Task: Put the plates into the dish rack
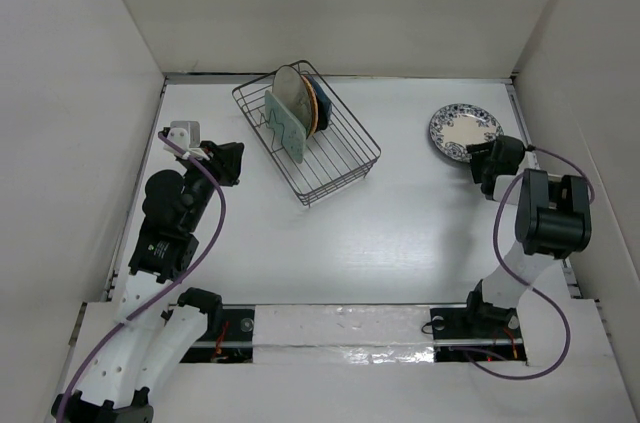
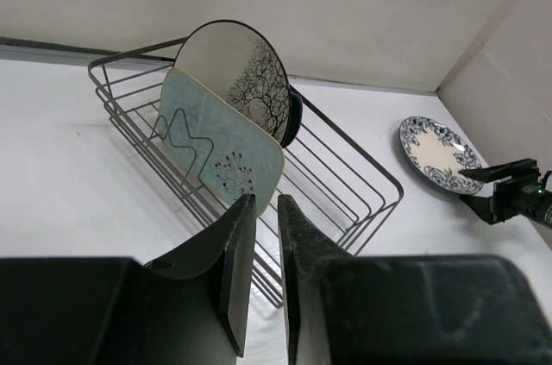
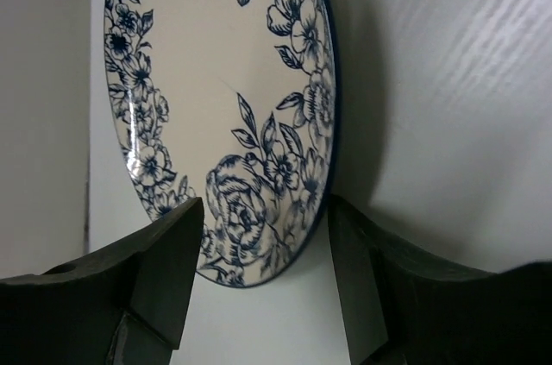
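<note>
The wire dish rack (image 1: 340,158) stands slanted at the middle back of the table. Upright in it are a pale green plate (image 1: 283,128) at the front, a beige dark-rimmed plate (image 1: 290,93) behind it, then an orange plate (image 1: 312,108) and a dark blue plate (image 1: 322,103). A white plate with a blue floral rim (image 1: 463,130) lies flat at the back right. My right gripper (image 1: 478,155) is open, and its jaws straddle that plate's near rim (image 3: 250,235). Left of the rack, my left gripper (image 1: 238,161) has a narrow gap between its fingers with nothing in it, and it points at the green plate (image 2: 216,145).
White walls enclose the table on the left, back and right. The floral plate lies near the right wall (image 1: 570,93). Bare tabletop (image 1: 400,233) lies between the rack and the arm bases. A white block (image 1: 185,133) sits on the left wrist.
</note>
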Tool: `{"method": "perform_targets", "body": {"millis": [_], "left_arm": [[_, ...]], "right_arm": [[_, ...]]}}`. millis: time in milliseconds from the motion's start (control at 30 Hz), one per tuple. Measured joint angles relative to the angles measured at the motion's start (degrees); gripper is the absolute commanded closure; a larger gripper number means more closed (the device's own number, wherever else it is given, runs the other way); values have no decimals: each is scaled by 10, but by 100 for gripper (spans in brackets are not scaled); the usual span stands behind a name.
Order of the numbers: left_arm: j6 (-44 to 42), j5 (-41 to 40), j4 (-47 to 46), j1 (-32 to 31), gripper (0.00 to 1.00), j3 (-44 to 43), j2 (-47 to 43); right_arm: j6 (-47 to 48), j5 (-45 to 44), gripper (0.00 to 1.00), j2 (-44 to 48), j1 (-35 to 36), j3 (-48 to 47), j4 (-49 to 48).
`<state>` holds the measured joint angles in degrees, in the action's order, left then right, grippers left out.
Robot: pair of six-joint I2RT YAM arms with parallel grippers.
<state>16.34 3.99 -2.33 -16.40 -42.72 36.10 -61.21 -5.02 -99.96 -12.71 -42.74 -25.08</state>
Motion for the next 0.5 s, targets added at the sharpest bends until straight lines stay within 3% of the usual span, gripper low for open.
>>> {"method": "perform_targets", "body": {"millis": [100, 200, 233, 267, 500], "left_arm": [[0, -5, 0, 0, 86, 0, -1], [0, -10, 0, 0, 86, 0, -5], [0, -11, 0, 0, 86, 0, -6], [0, -12, 0, 0, 86, 0, -6], [0, -12, 0, 0, 85, 0, -6]], "right_arm": [[-39, 22, 49, -38, -2, -14, -33], [-78, 49, 81, -71, -6, -20, -66], [-91, 56, 96, -81, -7, -21, -71], [-110, 61, 100, -90, -8, -21, -81], [-132, 73, 100, -83, -6, 7, -123]]}}
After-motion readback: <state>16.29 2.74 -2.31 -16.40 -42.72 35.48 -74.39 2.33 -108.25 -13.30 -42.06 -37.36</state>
